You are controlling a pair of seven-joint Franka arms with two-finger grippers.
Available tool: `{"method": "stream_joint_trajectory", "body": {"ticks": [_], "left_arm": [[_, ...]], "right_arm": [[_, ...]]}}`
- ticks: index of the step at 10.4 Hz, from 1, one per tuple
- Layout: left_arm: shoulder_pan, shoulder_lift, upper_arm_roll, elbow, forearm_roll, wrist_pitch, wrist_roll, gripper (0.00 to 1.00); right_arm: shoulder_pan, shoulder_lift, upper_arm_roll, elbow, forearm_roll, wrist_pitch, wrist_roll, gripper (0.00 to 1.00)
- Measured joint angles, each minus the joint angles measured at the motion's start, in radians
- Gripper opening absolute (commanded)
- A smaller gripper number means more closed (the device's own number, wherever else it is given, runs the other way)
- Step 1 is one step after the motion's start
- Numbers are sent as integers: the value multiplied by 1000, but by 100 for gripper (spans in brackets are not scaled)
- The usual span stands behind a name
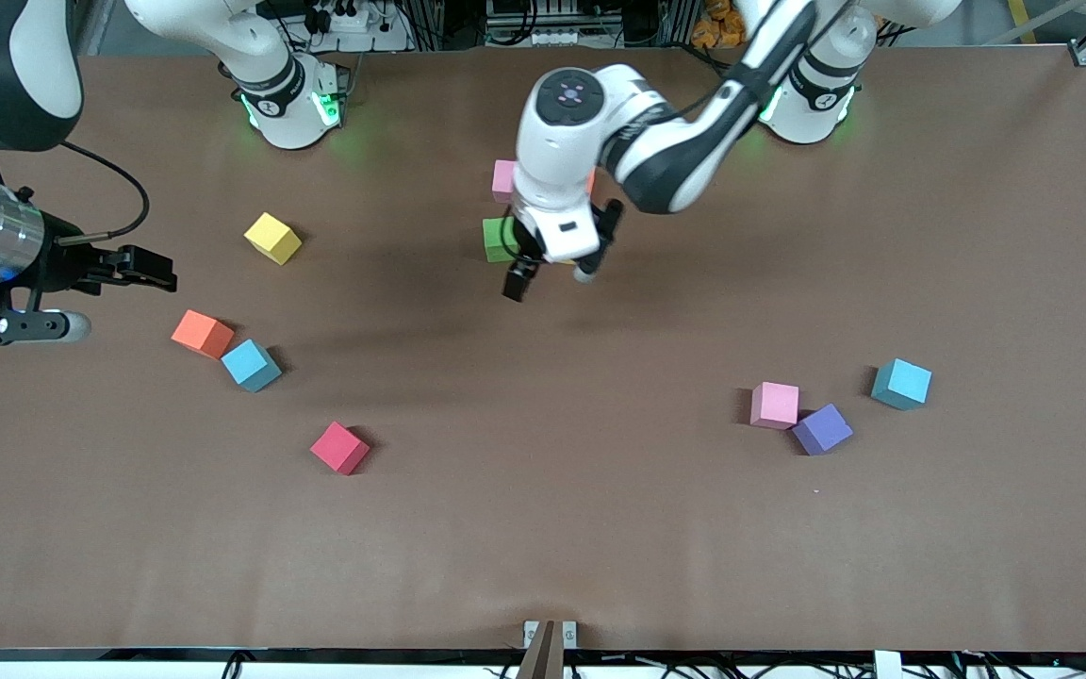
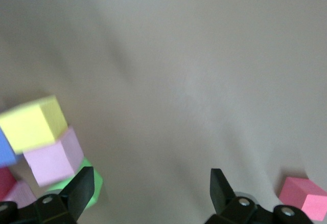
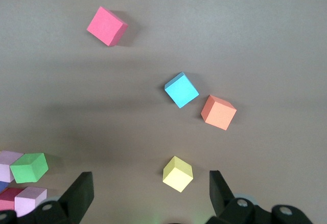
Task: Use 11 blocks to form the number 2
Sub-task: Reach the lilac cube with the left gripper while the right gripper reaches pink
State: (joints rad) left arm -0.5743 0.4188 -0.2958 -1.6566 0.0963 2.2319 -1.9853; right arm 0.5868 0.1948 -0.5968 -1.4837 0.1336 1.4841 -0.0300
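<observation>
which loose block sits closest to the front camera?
The red block, alone toward the right arm's end; it lies lower in the front view than the purple block and every other.

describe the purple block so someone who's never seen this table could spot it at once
Start at the left arm's end of the table, where three loose blocks sit in a small group well clear of both pincers. The purple block is the one of the three nearest the front camera, touching or nearly touching the pink block, with the teal-blue block standing apart. It is the only loose purple cube in sight.
</observation>
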Motion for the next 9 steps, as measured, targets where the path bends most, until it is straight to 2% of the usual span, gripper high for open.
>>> {"method": "stream_joint_trajectory", "body": {"ticks": [3, 5, 9], "left_arm": [[116, -64, 0, 0, 0, -109, 279, 100], [192, -88, 2, 0, -15, -158, 497, 100], [366, -106, 11, -3, -24, -236, 994, 100]], "right_arm": [[-3, 24, 0, -7, 1, 30, -1, 100], [2, 80, 8, -10, 8, 74, -5, 100], [22, 132, 16, -10, 64, 109, -5, 100]]}}
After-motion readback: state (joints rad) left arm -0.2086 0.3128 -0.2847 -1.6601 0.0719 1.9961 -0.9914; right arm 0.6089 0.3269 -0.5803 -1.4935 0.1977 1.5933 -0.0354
